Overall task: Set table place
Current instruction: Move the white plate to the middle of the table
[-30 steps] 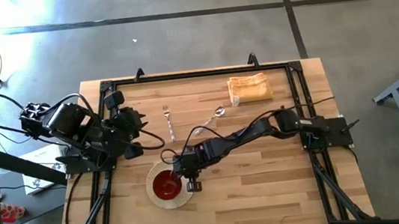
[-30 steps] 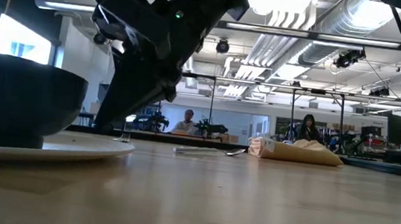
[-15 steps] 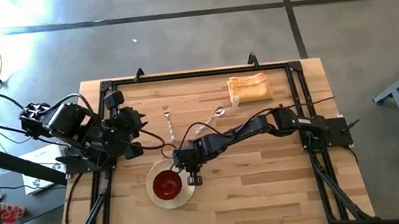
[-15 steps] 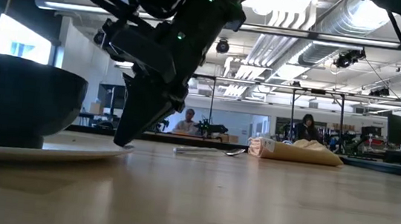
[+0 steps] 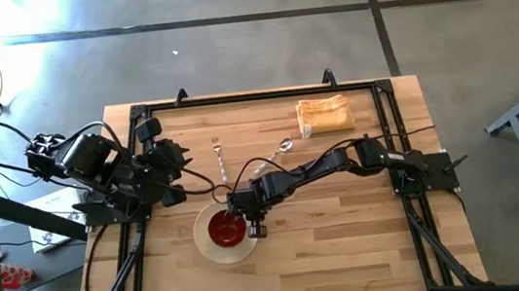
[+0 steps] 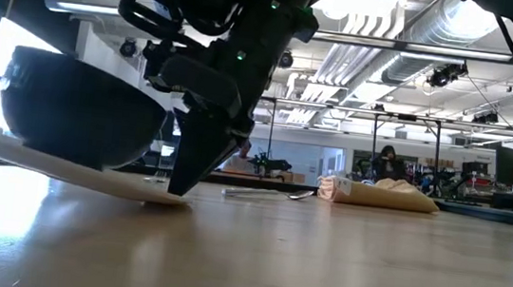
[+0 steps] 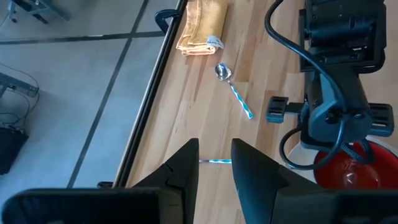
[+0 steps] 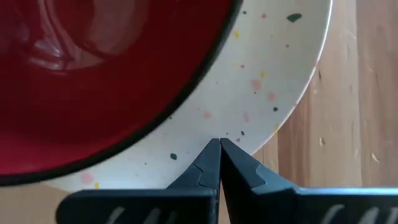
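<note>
The cream speckled plate (image 5: 215, 253) lies near the table's middle-left with the red bowl (image 5: 226, 229) on it. In the low view the plate (image 6: 63, 169) is tilted: the rim under my right gripper (image 6: 178, 189) is on the wood and the opposite side is raised, with the bowl (image 6: 78, 110) leaning along with it. My right gripper (image 8: 219, 144) is shut, with its tips on the plate's rim. The fork (image 5: 218, 158) and spoon (image 5: 280, 150) lie flat farther back. My left gripper (image 7: 215, 155) waits open at the left edge. My right gripper presses its shut fingertips (image 8: 208, 163) down on the plate's flat speckled rim (image 8: 235, 132), just beside the bowl (image 8: 93, 62). The fingers come from above, pointing down. That rim rests on the table and the plate's opposite side is lifted.
A folded yellow cloth (image 5: 325, 114) lies at the far right of the table, with the spoon (image 7: 233, 87) close to it. The black rail frame (image 5: 390, 131) runs round the top. Bare wood stretches along the near side and to the right of the plate.
My right gripper has come down onto the plate's rim and shifted slightly toward the far edge. The plate, flat a second ago, has tipped: the side away from the gripper has risen, and plate and bowl have slid a little toward the table's right and far side.
</note>
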`<action>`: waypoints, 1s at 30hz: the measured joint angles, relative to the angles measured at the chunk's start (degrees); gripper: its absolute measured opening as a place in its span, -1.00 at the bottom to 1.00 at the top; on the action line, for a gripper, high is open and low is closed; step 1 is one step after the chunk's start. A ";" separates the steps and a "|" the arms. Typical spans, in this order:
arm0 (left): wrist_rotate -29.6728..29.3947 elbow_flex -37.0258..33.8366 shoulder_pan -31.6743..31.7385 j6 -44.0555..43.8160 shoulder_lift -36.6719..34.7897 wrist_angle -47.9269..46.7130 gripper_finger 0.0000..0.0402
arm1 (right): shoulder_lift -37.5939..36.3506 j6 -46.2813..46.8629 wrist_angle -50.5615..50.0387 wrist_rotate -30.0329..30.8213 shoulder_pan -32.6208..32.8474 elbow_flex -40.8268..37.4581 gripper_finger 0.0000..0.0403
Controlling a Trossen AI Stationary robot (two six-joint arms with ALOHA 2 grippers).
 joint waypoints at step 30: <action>39.34 -43.29 -12.96 -32.36 -0.72 16.13 -0.93 | -22.65 -4.66 -19.79 13.44 -3.19 -0.13 -1.00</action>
